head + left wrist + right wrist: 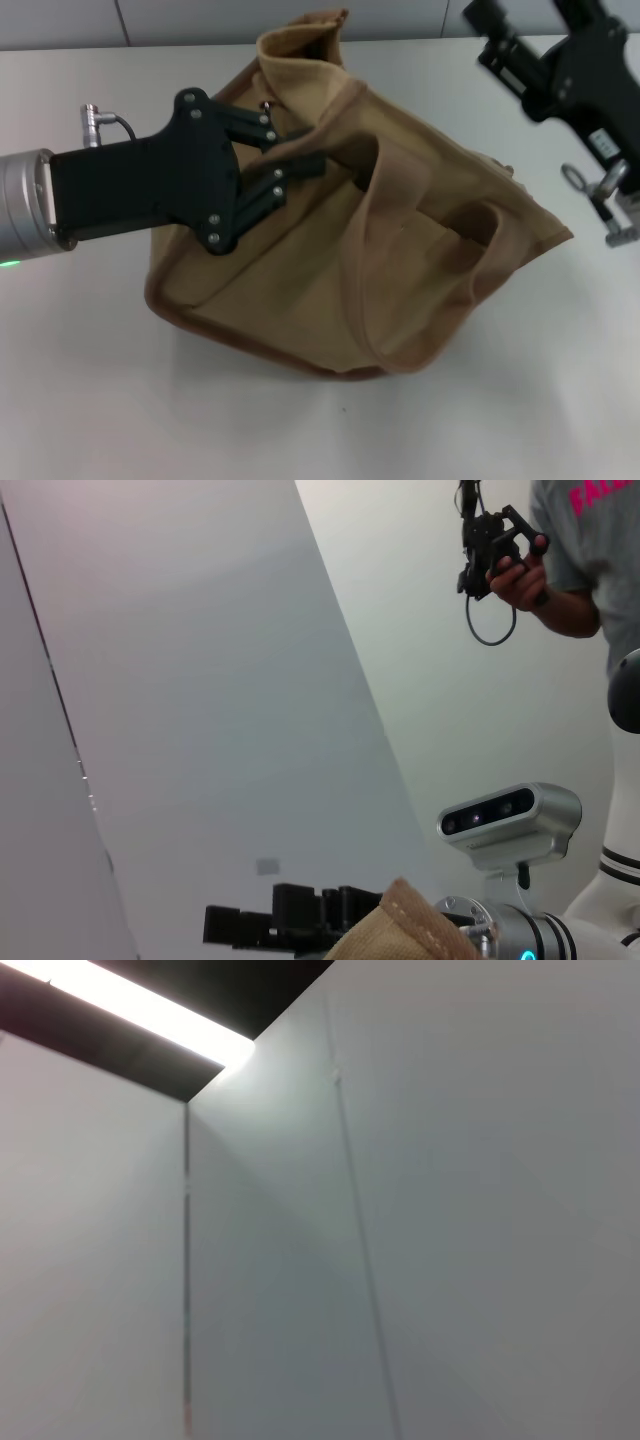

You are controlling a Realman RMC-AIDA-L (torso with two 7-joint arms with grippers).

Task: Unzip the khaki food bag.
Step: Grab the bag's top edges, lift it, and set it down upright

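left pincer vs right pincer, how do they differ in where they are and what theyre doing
The left pincer reaches over the khaki food bag, its fingers closing on the fabric near the top edge; the right pincer hangs apart from the bag, beyond its far right corner, holding nothing. The left arm lies roughly level across the bag, while the right one slants in from the upper right. Both are black linkage pincers.

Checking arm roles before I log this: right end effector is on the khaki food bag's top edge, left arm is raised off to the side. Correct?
Swapped. In the head view the left end effector is at the top edge of the khaki food bag; the right end effector is the one raised off to the side.
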